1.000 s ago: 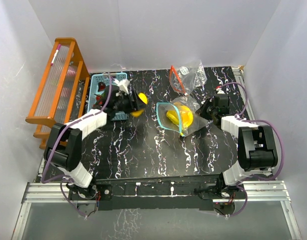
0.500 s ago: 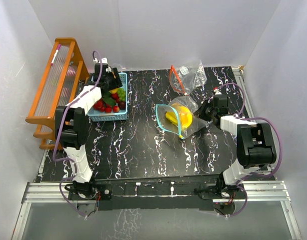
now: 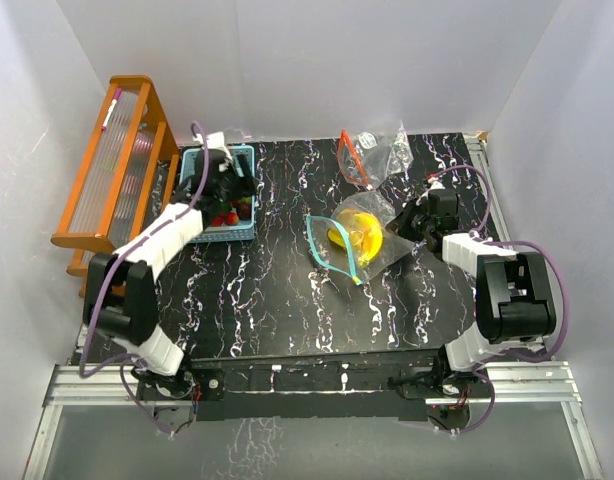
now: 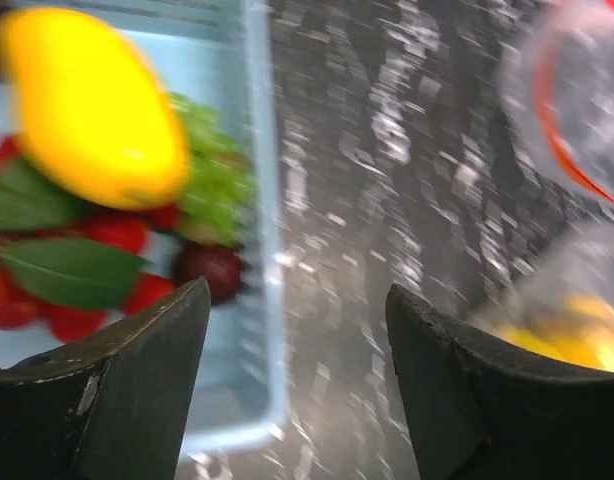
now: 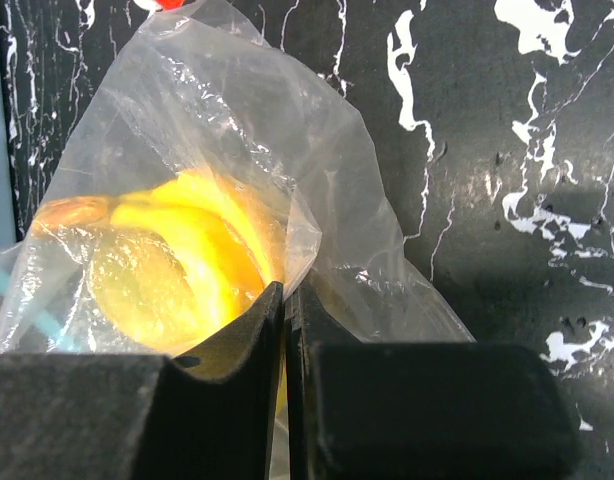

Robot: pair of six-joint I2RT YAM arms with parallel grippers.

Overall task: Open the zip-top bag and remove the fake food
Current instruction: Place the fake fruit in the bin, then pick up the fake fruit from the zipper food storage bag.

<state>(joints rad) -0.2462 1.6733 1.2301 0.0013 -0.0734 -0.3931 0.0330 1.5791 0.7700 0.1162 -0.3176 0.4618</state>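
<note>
The zip-top bag [image 3: 352, 238] lies right of centre on the black marbled table with its blue-edged mouth facing left. Yellow fake food [image 3: 355, 232] shows through its film. My right gripper [image 5: 285, 292] is shut on the bag's clear film at its right end, beside the yellow pieces [image 5: 177, 270]. My left gripper [image 3: 230, 187] hangs over the light-blue basket [image 3: 192, 157], open, with nothing between its fingers [image 4: 127, 380]. Below it in the basket [image 4: 264, 200] lie a yellow-orange fruit [image 4: 87, 110], green grapes [image 4: 212, 170], leaves [image 4: 67, 270] and red strawberries [image 4: 112, 230].
A second clear bag with a red zip [image 3: 372, 152] lies at the back, right of centre. An orange wooden rack [image 3: 112, 170] stands against the left wall beside the basket. White walls close in the table on three sides.
My left gripper carried the yellow-orange fruit from mid-table to the basket, let it go and opened wider. The zip-top bag's mouth shifted a little to the left.
</note>
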